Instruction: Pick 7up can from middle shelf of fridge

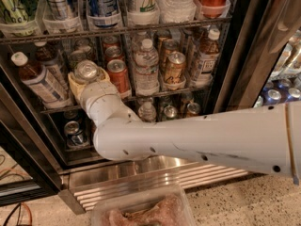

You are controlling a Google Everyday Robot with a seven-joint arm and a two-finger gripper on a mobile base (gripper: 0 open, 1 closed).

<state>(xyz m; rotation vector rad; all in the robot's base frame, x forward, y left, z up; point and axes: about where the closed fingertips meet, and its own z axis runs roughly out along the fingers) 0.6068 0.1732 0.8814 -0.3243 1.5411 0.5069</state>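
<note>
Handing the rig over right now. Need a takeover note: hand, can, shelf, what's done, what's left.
Hand: inside the fridge, at the left part of the middle shelf, right up against the 7up can. Gripper clamped on it.
7up can: in the middle shelf row, left of a red can. Top visible, lower body hidden behind the hand.
Done: arm reached in, hand closed on the can.
Left: finish lifting the can, then withdraw, likely slowly, since the neighbouring cans sit close.
</note>
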